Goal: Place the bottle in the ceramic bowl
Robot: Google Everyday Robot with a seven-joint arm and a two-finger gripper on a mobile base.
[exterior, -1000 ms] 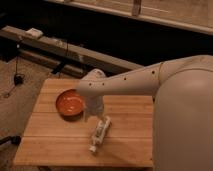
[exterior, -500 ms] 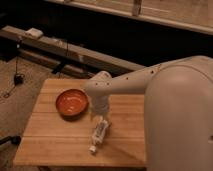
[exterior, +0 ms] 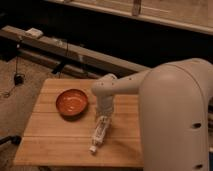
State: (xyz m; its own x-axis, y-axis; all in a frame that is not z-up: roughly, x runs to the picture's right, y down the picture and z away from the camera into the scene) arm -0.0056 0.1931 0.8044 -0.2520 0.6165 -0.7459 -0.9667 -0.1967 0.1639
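Observation:
The bottle (exterior: 99, 134) lies on its side on the wooden table (exterior: 55, 145), cap end toward the front edge. The ceramic bowl (exterior: 72, 102), orange-red and empty, sits on the table to the left of it. My gripper (exterior: 103, 117) hangs from the white arm and points down right over the bottle's upper end, to the right of the bowl.
The big white arm body (exterior: 175, 115) fills the right side and hides the table's right part. A long wooden beam (exterior: 75, 50) with cables and a small white box (exterior: 34, 33) lies on the floor behind the table.
The gripper has come down and slightly right toward the bottle's upper end. The bottle and bowl have not moved.

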